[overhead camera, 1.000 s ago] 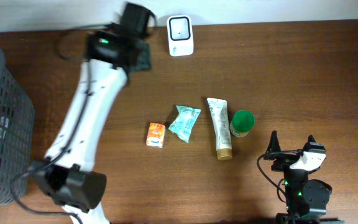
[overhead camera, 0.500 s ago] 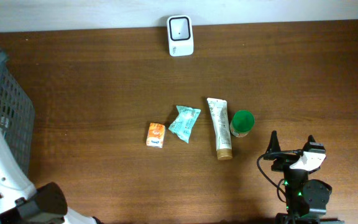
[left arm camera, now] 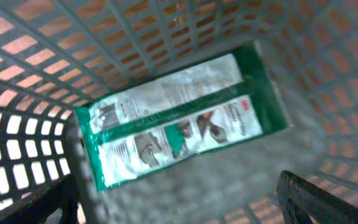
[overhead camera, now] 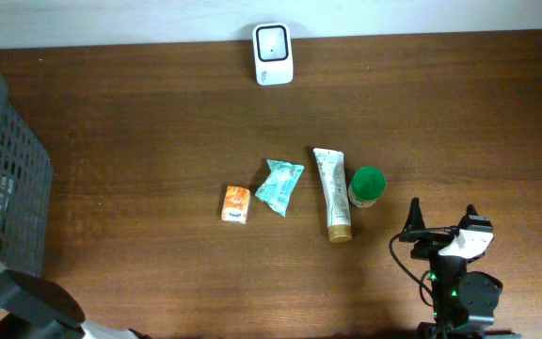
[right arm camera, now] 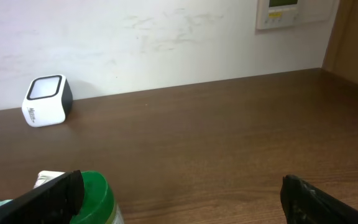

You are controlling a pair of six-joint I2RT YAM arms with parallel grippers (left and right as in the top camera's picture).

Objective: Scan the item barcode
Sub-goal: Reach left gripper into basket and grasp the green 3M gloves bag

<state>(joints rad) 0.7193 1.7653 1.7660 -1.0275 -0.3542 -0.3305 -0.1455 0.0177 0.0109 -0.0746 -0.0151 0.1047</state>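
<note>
Fingers of the left claw (left arm camera: 176, 190) stand wide apart with nothing between them, pointing down into the grey mesh basket (left arm camera: 42, 37). On the basket floor below lies one flat green and white packet (left arm camera: 173, 130), printed face up and set at a slant, alone in there as far as the wrist view shows. From overhead the basket (overhead camera: 12, 160) sits at the far left edge of the table (overhead camera: 459, 113).

The right claw (overhead camera: 442, 212) rests low at the near right, also spread wide and empty. Just to its left stands a green-lidded jar (overhead camera: 366, 186), touching or just beside a white tube (overhead camera: 331, 193) that lies lengthwise. Further left come a teal packet (overhead camera: 279, 185) and a small orange packet (overhead camera: 236, 203), all in a loose row at mid table. The white scanner (overhead camera: 273, 54) stands well apart from them, at the far edge by the wall.
</note>
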